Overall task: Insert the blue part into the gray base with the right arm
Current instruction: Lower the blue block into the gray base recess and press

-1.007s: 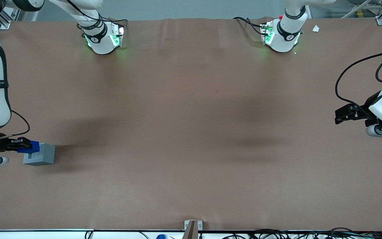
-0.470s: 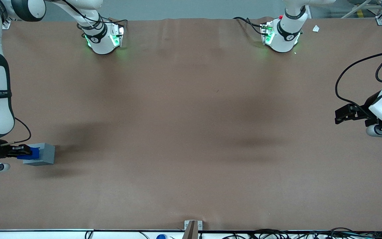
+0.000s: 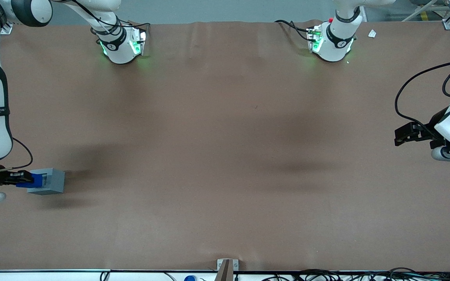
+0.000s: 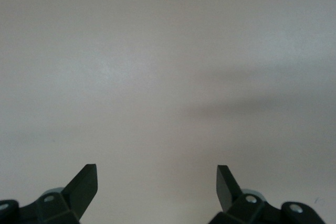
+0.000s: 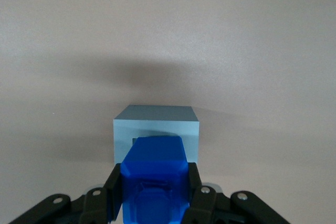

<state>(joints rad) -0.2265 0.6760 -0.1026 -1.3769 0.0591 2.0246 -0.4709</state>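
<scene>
Two fingers [image 5: 195, 192] of my gripper [image 3: 22, 178] clamp the blue part [image 5: 154, 174], whose lower end hides the gray base's [image 5: 156, 127] recess on the bench [image 3: 225, 156].

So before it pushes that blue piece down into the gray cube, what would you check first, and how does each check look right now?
1. Grip: the tool is shut on the blue part, one finger on each side. Ok.
2. Position: the blue part sits over the gray base at the working arm's end of the table. Ok.
3. Alignment: in the right wrist view the part looks centered on the gray base's recess. Ok, roughly.
4. Recess free of debris: mostly hidden by the part. Cannot tell.
5. Depth: whether the part has entered the recess. Cannot tell.
6. Base flat on the table, not tipped. Ok.
</scene>
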